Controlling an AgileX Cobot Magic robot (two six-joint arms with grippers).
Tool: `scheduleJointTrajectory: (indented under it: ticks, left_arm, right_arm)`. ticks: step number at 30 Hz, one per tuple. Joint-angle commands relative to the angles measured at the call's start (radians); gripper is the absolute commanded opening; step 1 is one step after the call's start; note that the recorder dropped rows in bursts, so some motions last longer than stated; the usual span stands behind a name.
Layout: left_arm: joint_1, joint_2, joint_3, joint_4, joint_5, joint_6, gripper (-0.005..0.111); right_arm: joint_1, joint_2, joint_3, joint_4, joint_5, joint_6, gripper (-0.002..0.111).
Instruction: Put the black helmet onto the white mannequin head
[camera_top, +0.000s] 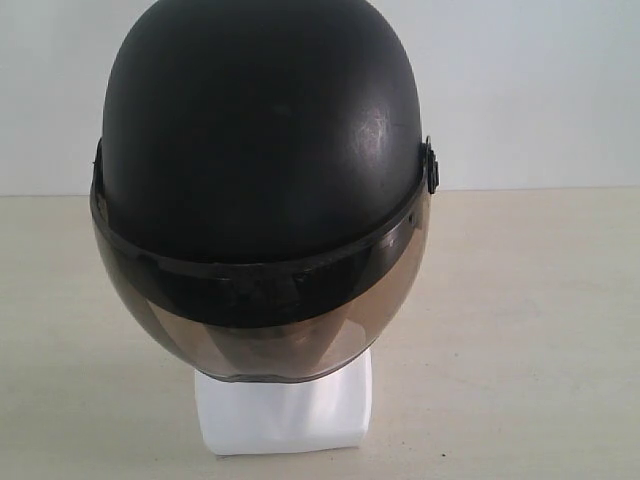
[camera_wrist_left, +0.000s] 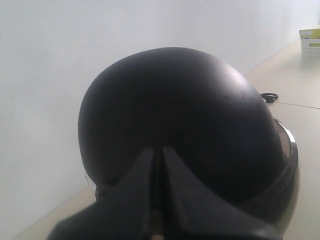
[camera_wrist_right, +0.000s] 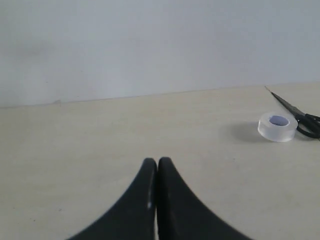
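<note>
The black helmet (camera_top: 260, 130) sits over the white mannequin head, its smoky visor (camera_top: 260, 320) facing the exterior camera. Only the head's white neck and base block (camera_top: 285, 410) show below the visor; the face is hidden. Neither gripper appears in the exterior view. In the left wrist view the helmet (camera_wrist_left: 180, 110) fills the frame, and my left gripper (camera_wrist_left: 157, 150) is shut, its tips close against the shell with nothing seen between them. My right gripper (camera_wrist_right: 157, 161) is shut over bare table, away from the helmet.
A clear tape roll (camera_wrist_right: 277, 126) and black scissors (camera_wrist_right: 300, 117) lie on the beige table in the right wrist view. A small box (camera_wrist_left: 310, 40) and a dark ring (camera_wrist_left: 269, 96) sit beyond the helmet. A white wall stands behind.
</note>
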Motion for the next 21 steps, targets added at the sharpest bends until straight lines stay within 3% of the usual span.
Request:
scheduleJointTrajectory:
  ticks: [1, 6, 21]
  left_arm:
    - [0.002, -0.003, 0.008, -0.01, 0.006, -0.005, 0.004]
    - [0.002, -0.003, 0.008, -0.01, 0.006, -0.005, 0.004]
    - [0.002, -0.003, 0.008, -0.01, 0.008, -0.005, 0.004]
  right_arm:
    - [-0.003, -0.05, 0.131, -0.001, -0.127, -0.026, 0.0]
    - [-0.003, -0.199, 0.249, -0.001, -0.156, -0.026, 0.0]
    - [-0.003, -0.226, 0.249, -0.006, 0.02, -0.054, 0.0]
